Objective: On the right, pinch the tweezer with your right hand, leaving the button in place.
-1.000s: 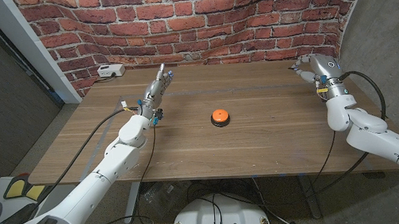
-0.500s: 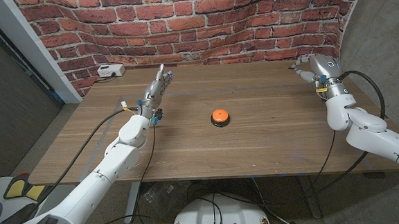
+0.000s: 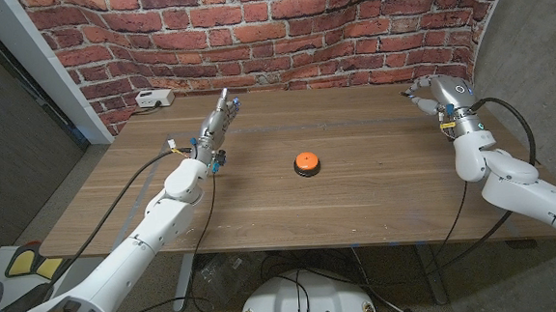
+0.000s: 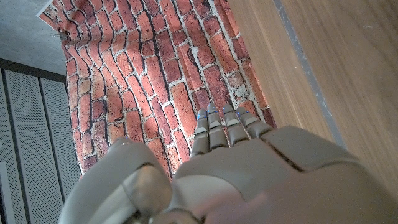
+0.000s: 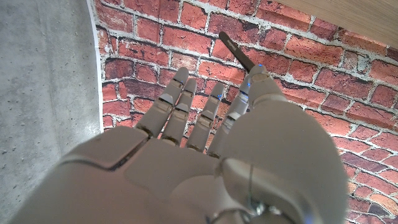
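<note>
From up high on my head, I see the brown wooden table with a red brick wall behind it. A small round orange button on a black base sits near the middle of the table, and nothing touches it. A little white box lies at the far left corner, close to the wall. My left robot hand is over the left part of the table, with its fingers straight, close together and pointing toward the wall. It holds nothing. My right robot hand is up at the far right corner of the table, well apart from the button. Its fingers curl a bit there, and they hold a thin dark tweezer.

From my left wrist, I see the palm side of my left robot hand. Its fingers lie side by side and reach toward the bricks, with the wood of the table next to them. Nothing is in them.

From my right wrist, I see the palm side of my right robot hand. A thin dark metal tweezer pokes out past my fingertip, in front of the bricks. My thumb and that finger pinch it. My other fingers are stretched out beside it, a little apart.
</note>
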